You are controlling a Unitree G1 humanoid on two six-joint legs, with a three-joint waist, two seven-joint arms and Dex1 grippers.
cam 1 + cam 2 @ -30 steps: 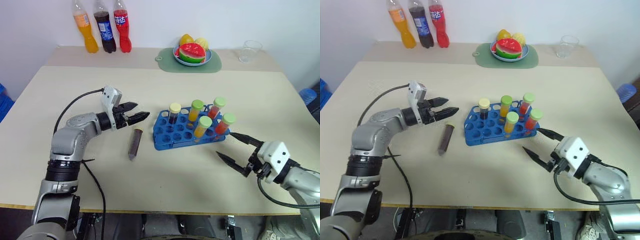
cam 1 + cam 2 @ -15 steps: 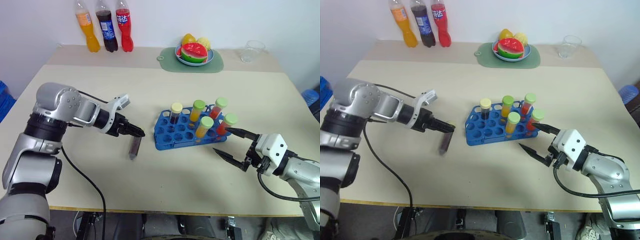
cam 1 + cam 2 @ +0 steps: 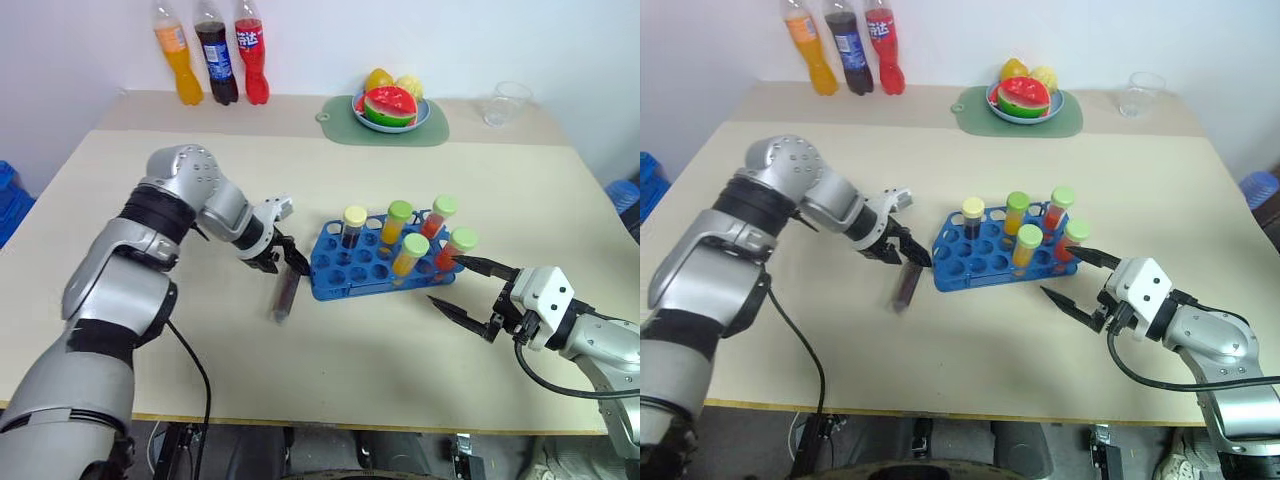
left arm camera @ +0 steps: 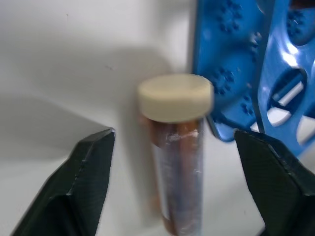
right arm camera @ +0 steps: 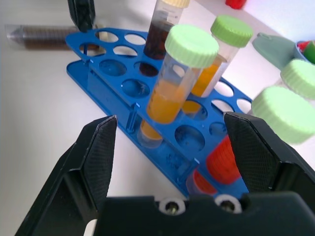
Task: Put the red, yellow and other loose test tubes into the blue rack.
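Soda bottle labels [image 3: 215,58] too small to read. Left tool [image 3: 285,257] has swung down from level, now over the brown tube [image 3: 286,295], jaws wide astride its pale cap, not gripping. Tube lies flat just left of the blue rack [image 3: 345,275]. Right tool [image 3: 468,289] wide, unmoved beside the rack. Desk [image 3: 350,370] front open.

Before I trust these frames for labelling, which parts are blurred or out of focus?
Left wrist view: the dark tube and blue rack are soft. Eye views: that tube is smeared beside the left pincer. Right wrist view: the nearest green caps are blurred, the racked tubes farther off sharper.
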